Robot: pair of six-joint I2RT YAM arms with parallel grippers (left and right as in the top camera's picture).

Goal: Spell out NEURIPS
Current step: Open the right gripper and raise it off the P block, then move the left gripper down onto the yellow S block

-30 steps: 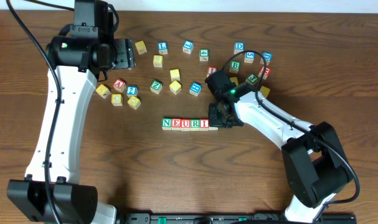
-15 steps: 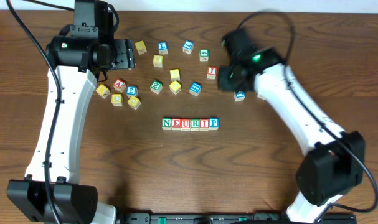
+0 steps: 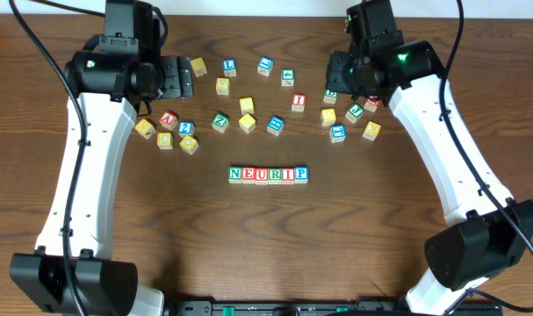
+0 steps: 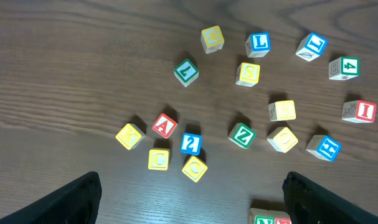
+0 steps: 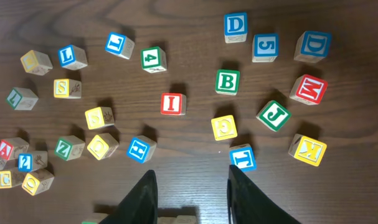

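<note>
The NEURIP row is sitting mid-table, six cubes touching side to side. By my reading only the closing S is lacking, and the wood just right of the P cube is showing bare, ready for it. The yellow S cube is lying face up in the far scatter, left of centre. The left gripper is hovering high over that side, fingers spread wide with nothing between them. The right gripper is hanging over the far-right cluster, fingers likewise parted and empty. Both seem to be held high so the wrist cameras are taking in the loose cubes. Around the S, a blue L cube is sitting near its far-right corner, another yellow cube far-left and a green-framed cube to its left. None is touching it, so a straight-down pinch looks feasible. A green Z cube and several yellow and blue neighbours are lying between the S and the row. A dragged path would be hitting them; a lifted carry should be clearing them.
</note>
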